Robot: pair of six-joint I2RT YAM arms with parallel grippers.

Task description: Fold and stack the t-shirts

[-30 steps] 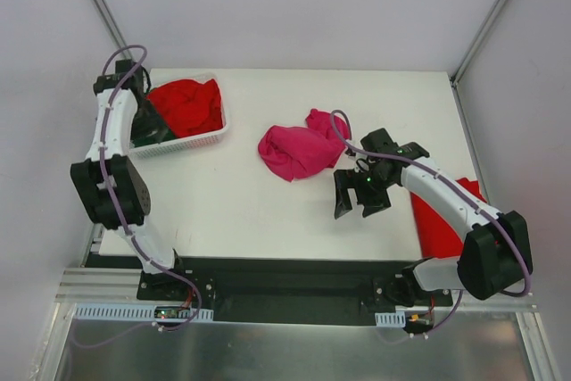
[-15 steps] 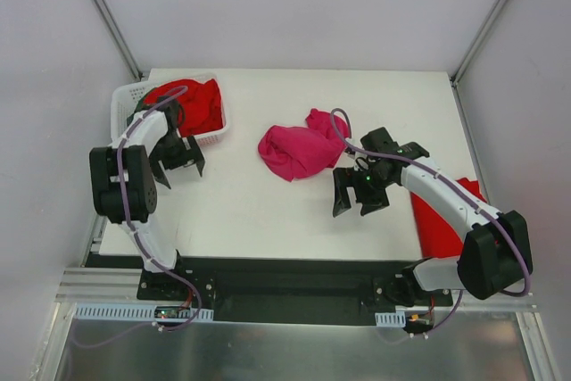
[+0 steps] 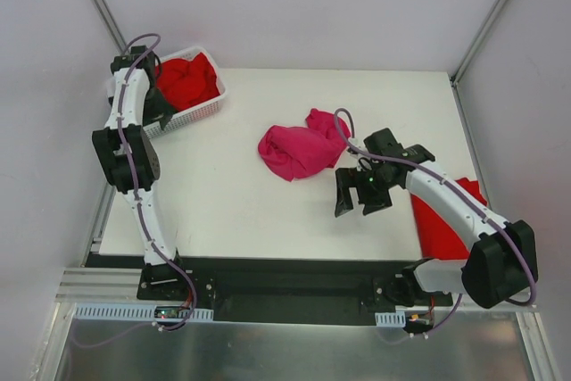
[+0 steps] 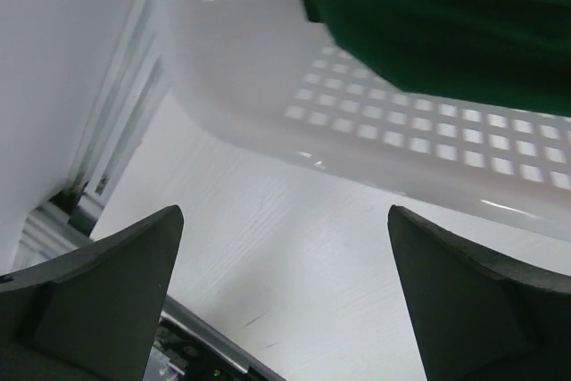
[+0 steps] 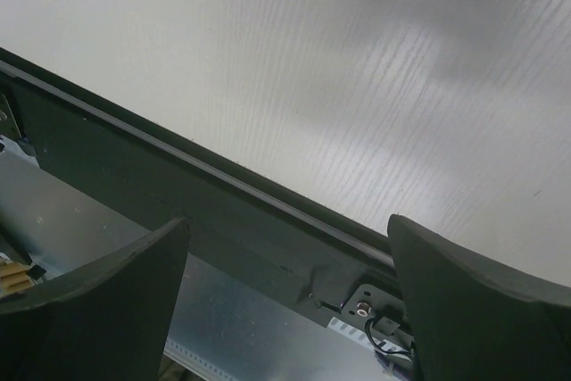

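**Top view, with both wrist views.** The magenta t-shirt (image 3: 299,149) lies crumpled on the table (image 3: 223,194), just beyond and to the left of the right gripper (image 3: 361,198). It is near the gripper but apart from it, and its long axis runs roughly side to side. The right arm is much the nearer. Its jaws stand wide apart and hold nothing, and they face the near table edge, away from the heap — so the coming move probably calls for a turn back toward it. The left gripper (image 4: 284,213), equally wide and empty, hovers just outside the wall of the white basket (image 4: 401,122). A dark green t-shirt (image 4: 446,24) lies above and ahead of its fingers, and a red t-shirt (image 3: 189,78) lies in the same basket. A second red t-shirt (image 3: 437,234) lies beneath the right forearm.
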